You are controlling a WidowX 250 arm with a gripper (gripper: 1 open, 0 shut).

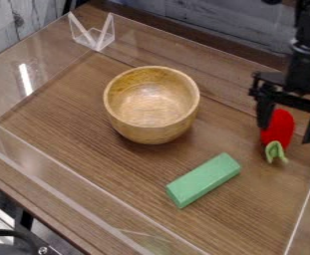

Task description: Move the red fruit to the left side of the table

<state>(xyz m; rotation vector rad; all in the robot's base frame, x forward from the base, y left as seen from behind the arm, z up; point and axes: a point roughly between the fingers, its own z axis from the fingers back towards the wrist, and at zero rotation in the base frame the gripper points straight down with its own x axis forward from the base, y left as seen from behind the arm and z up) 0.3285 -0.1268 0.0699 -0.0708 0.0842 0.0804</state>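
Observation:
The red fruit (pixel 278 128) is a small matte strawberry with a green stem end, lying at the right side of the table (pixel 104 159). My black gripper (pixel 288 117) points down over it, open, one finger (pixel 262 106) left of the fruit and the other at its right. Whether the fingers touch the fruit I cannot tell. The top of the fruit is partly hidden behind the gripper.
A wooden bowl (pixel 152 103) stands at the table's centre. A green rectangular block (pixel 202 179) lies in front of it, toward the right. Low clear acrylic walls (pixel 91 33) border the tabletop, with the right wall close to the fruit.

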